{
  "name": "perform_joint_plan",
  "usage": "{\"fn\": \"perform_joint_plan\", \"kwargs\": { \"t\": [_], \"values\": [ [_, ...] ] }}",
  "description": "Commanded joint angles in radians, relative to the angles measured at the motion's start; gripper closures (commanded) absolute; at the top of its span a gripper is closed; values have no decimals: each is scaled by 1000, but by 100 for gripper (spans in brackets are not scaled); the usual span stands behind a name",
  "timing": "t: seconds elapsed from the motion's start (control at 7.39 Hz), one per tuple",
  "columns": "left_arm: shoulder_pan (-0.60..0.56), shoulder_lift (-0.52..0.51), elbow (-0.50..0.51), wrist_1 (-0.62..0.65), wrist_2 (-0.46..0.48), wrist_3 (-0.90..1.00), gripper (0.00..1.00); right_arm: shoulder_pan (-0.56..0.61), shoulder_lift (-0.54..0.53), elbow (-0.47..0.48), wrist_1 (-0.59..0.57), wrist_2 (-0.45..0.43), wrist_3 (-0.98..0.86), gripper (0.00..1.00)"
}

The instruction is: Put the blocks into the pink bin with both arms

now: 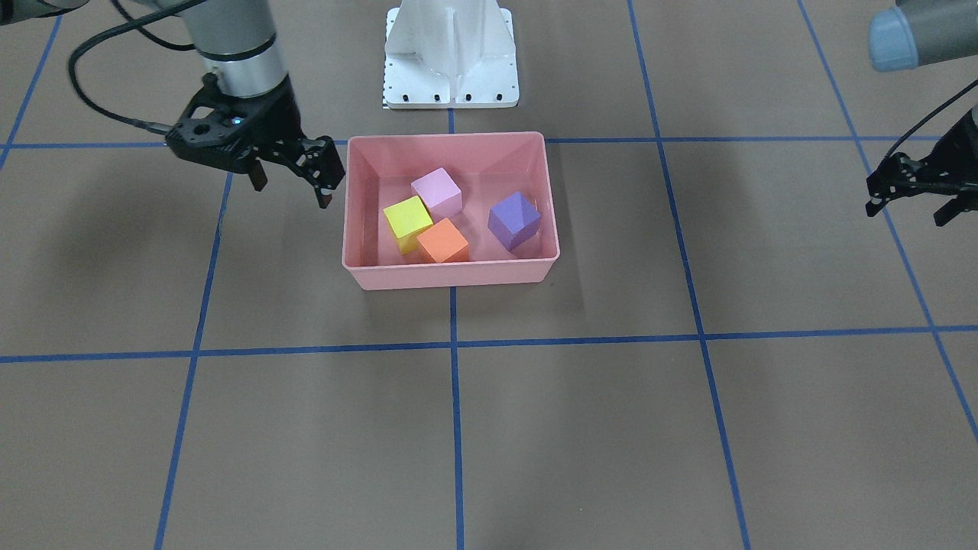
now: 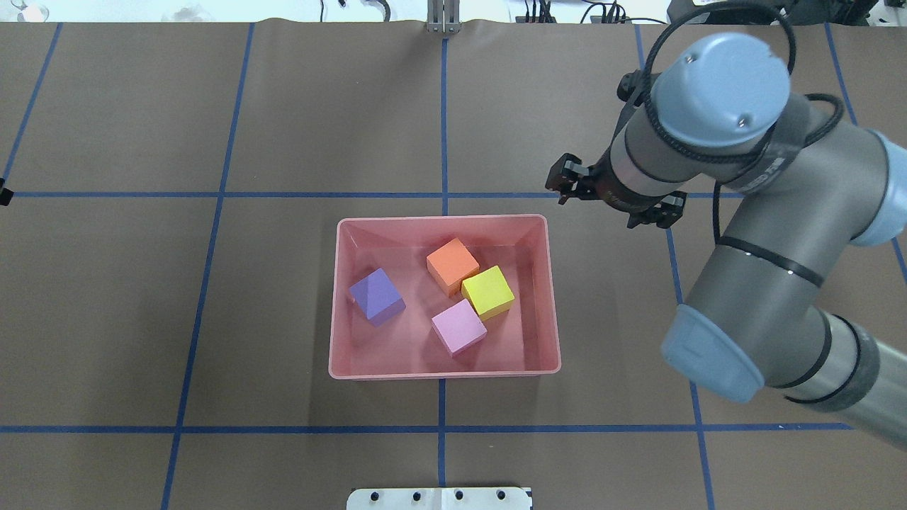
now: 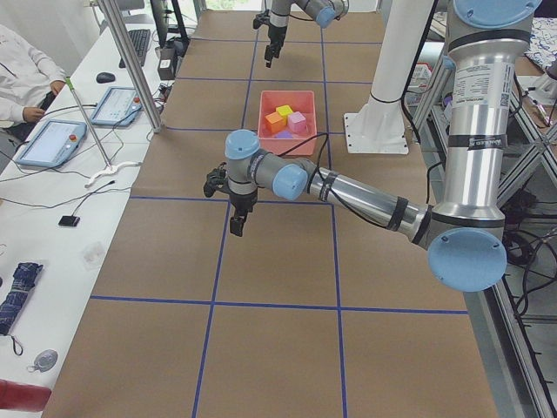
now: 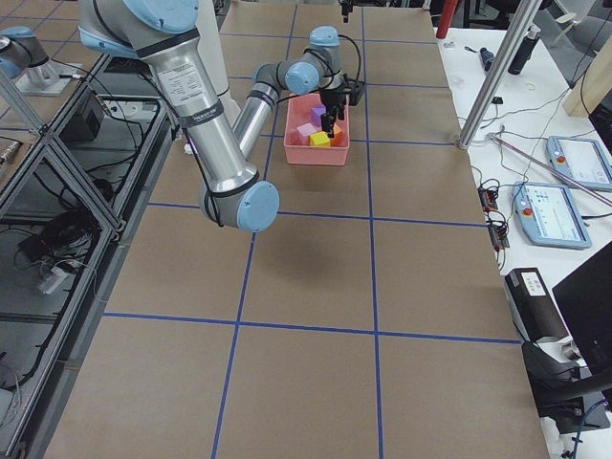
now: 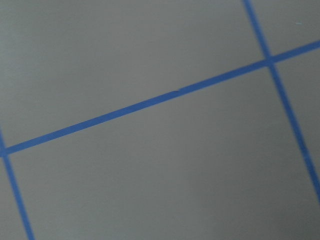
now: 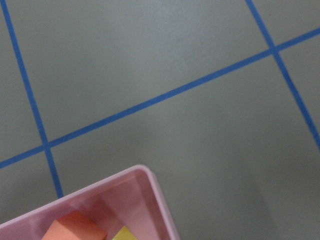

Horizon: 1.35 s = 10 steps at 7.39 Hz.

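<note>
The pink bin (image 1: 451, 273) stands at the table's middle and also shows in the overhead view (image 2: 443, 370). All the blocks lie inside it: yellow (image 1: 407, 222), orange (image 1: 443, 241), light pink (image 1: 437, 191) and purple (image 1: 513, 219). My right gripper (image 1: 292, 194) is open and empty, hovering just outside the bin's wall on the robot's right. Its wrist view shows the bin's corner (image 6: 150, 200) with the orange block (image 6: 75, 227). My left gripper (image 1: 905, 215) is open and empty, far from the bin on the robot's left, over bare table.
The white base pedestal (image 1: 451, 61) stands behind the bin. Blue tape lines (image 1: 454, 344) grid the brown table. In the exterior left view a side desk holds tablets (image 3: 52, 144), and a seated person (image 3: 22, 78) is beside it.
</note>
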Motion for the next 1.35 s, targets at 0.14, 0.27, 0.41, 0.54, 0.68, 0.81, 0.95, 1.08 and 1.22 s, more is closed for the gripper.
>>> {"fn": "perform_joint_plan", "kwargs": {
  "t": [0.14,0.27,0.41,0.54,0.68,0.81,0.95,1.08,1.22],
  "values": [
    [-214,36,115,10,-99,303,0,311,-198,-7,3,214,-565,0],
    [-256,53,151,10,-97,393,0,414,-260,-29,3,265,-752,0],
    [-282,84,156,10,-99,451,0,500,-300,-64,3,294,-918,0],
    [-307,125,156,10,-99,491,0,585,-331,-113,3,316,-1081,0],
    [-330,157,157,8,-100,524,0,666,-363,-163,3,323,-1242,0],
    [-337,168,153,22,-100,522,0,734,-400,-217,6,343,-1388,0],
    [-339,153,147,89,-99,522,0,789,-438,-254,7,350,-1511,0],
    [-347,162,133,93,-99,525,0,817,-484,-271,10,345,-1548,0],
    [-351,167,110,96,-96,513,0,829,-548,-273,45,343,-1552,0]
  ]
}}
